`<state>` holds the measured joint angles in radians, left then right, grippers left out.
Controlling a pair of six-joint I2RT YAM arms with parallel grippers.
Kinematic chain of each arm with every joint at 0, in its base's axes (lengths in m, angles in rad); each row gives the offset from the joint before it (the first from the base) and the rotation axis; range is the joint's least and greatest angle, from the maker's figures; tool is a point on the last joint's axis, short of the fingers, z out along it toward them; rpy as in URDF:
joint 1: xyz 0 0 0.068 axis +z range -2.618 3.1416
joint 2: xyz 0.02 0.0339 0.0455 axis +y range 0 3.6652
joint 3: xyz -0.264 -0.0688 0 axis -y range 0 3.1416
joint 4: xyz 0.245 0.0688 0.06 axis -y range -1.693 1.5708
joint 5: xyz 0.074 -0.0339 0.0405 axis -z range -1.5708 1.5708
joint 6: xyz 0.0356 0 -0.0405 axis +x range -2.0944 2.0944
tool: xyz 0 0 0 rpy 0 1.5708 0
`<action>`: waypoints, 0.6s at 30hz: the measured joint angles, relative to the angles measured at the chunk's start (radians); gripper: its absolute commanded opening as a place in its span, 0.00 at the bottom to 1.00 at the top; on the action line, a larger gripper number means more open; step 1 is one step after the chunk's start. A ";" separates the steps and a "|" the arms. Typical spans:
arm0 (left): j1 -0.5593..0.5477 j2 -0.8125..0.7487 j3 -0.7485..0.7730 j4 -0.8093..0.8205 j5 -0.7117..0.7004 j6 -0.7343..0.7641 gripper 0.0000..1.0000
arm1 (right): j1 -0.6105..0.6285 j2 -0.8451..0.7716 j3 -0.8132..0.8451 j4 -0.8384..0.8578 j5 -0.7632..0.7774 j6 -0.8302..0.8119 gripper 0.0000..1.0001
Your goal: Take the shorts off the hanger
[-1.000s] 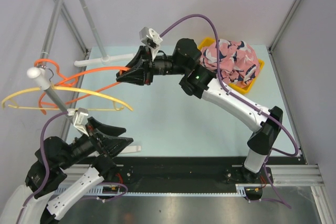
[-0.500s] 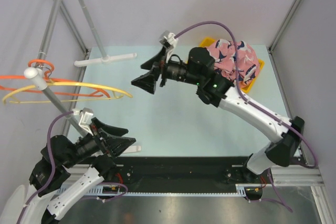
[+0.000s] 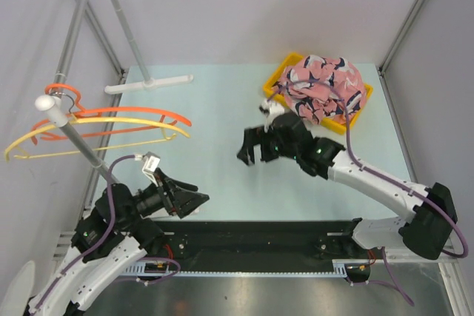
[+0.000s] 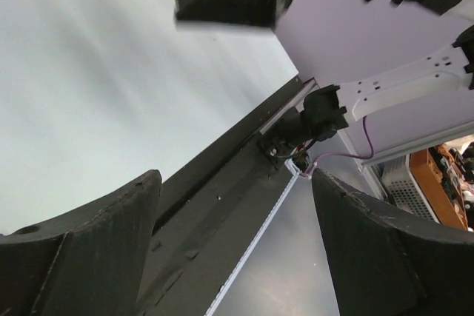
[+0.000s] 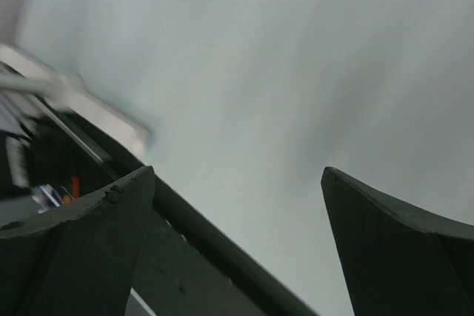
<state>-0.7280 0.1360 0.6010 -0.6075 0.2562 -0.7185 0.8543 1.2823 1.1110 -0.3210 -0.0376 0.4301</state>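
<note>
Two arms are in frame in the overhead view, both held low over the pale table (image 3: 215, 109). The left arm sits folded at the lower left, its forearm reaching right, and the left gripper (image 3: 194, 197) ends near the table's front edge. The right arm runs from its base at the lower right up and left across the table, and the right gripper (image 3: 252, 152) points down near the centre of the frame. Each wrist view shows its own fingers spread wide with nothing between them: the left gripper (image 4: 235, 179) frames the black front rail, the right gripper (image 5: 237, 172) frames bare tabletop.

One heap of shorts (image 3: 326, 86), pink with navy and white marks, fills one yellow bin (image 3: 280, 72) at the upper right, well apart from the left gripper. How many pairs make up the heap cannot be told. Two bare hangers, one orange hanger (image 3: 126, 115) and one yellow hanger (image 3: 96, 125), hang on the rack pole (image 3: 74, 138) at the left edge.

Only the overhead view shows the shorts and hangers. The left wrist view alone shows the right gripper from the side, blurred at the top of the frame. The right wrist view is blurred and shows a white bar (image 5: 74, 101) at its left edge.
</note>
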 measured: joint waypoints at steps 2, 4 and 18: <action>0.000 -0.001 -0.046 0.028 0.010 -0.019 0.87 | 0.011 -0.014 -0.154 -0.001 -0.010 0.052 1.00; 0.000 -0.005 -0.096 0.064 0.019 -0.044 0.87 | 0.027 -0.040 -0.281 -0.002 -0.019 0.103 1.00; 0.000 -0.104 -0.411 0.248 0.106 -0.238 0.89 | 0.124 -0.909 -1.045 0.428 0.096 0.608 1.00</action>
<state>-0.7280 0.0322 0.1902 -0.3592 0.3618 -0.9562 0.9783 0.3729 0.0658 0.1066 0.0586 1.0378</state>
